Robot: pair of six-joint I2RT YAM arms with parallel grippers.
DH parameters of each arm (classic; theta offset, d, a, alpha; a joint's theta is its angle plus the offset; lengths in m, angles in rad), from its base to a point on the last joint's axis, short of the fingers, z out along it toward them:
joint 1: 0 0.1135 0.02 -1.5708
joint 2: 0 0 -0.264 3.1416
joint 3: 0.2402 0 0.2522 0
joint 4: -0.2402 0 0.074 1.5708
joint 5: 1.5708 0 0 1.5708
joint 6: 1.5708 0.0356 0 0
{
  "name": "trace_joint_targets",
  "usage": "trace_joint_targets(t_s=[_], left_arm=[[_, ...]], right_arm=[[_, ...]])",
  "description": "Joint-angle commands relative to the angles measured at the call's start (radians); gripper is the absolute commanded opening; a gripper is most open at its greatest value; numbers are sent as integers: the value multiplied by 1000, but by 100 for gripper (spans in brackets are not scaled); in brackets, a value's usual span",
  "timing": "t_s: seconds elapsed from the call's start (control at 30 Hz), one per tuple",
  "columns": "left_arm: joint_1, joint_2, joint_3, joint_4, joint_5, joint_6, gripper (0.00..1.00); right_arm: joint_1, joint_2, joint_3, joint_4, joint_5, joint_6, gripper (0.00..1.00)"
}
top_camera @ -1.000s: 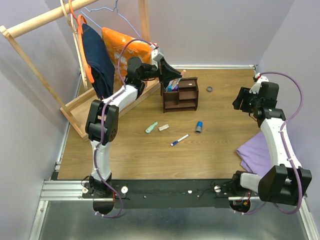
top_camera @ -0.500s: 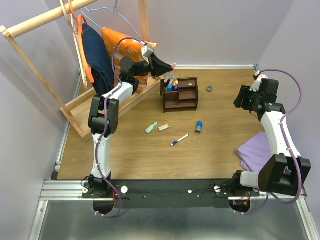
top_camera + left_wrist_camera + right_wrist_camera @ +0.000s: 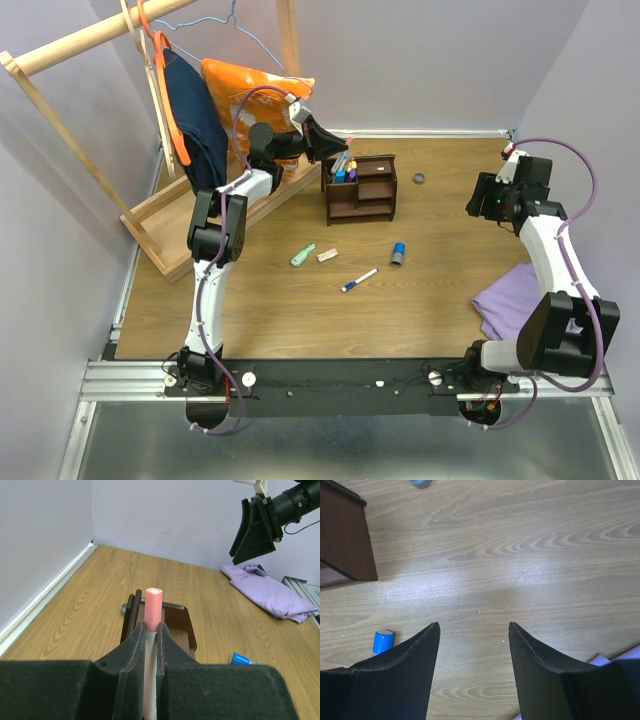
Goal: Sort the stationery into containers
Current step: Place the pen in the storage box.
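Observation:
My left gripper [image 3: 337, 146] hovers just above the back left of the dark brown organizer [image 3: 362, 188], shut on a white marker with a pink cap [image 3: 153, 609]. The cap sticks out past the fingertips, over the organizer [image 3: 179, 623]. Several pens stand in its left compartment [image 3: 343, 172]. On the floor lie a pale green piece [image 3: 303, 255], a beige piece [image 3: 327, 255], a blue-tipped pen [image 3: 359, 280] and a blue-capped marker [image 3: 398, 253]. My right gripper [image 3: 483, 200] is off to the right, open [image 3: 474, 630] over bare wood.
A pale wooden clothes rack [image 3: 150, 210] with hung garments stands at the back left, close to my left arm. A purple cloth [image 3: 510, 300] lies at the right. A small grey cap [image 3: 419, 179] sits to the right of the organizer. Walls close in on three sides.
My left gripper drew back with the marker and came down. The left elbow shifted slightly right. The right arm barely shifted.

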Motion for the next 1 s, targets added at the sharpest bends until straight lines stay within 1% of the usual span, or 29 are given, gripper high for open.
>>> trace_joint_targets(t_s=[0.0,0.07,0.27,0.37,0.4,0.57,0.67,0.7,0.77,0.87,0.9,0.97], left_arm=[[2,32,-38,99,-5,-26,3],[2,30,-68,116,-7,-29,3],[3,4,-132,137,-1,-6,11],[6,-19,-149,142,10,19,22],[8,-29,-151,142,13,26,26],[6,-81,-121,97,19,63,30],[5,-146,-132,51,18,86,38],[3,-178,-140,42,21,101,44],[3,-209,-172,21,27,111,49],[0,-281,-233,16,42,97,51],[-6,-328,-256,12,44,94,51],[-21,-385,-350,-22,59,105,51]], right_arm=[[-5,19,16,0,18,-17,65],[-7,18,17,-2,20,-16,65],[-7,-8,-1,-3,11,-16,65],[-5,-22,-15,-3,5,-13,66],[-5,-34,-18,-5,3,-11,67],[-7,-79,-41,-8,-15,3,68],[-5,-111,-52,-17,-26,12,69],[-7,-119,-56,-22,-31,15,69],[-5,-140,-61,-25,-37,21,69],[-7,-175,-76,-23,-50,35,69],[-7,-185,-81,-25,-54,38,69],[-7,-214,-96,-30,-63,49,69]])
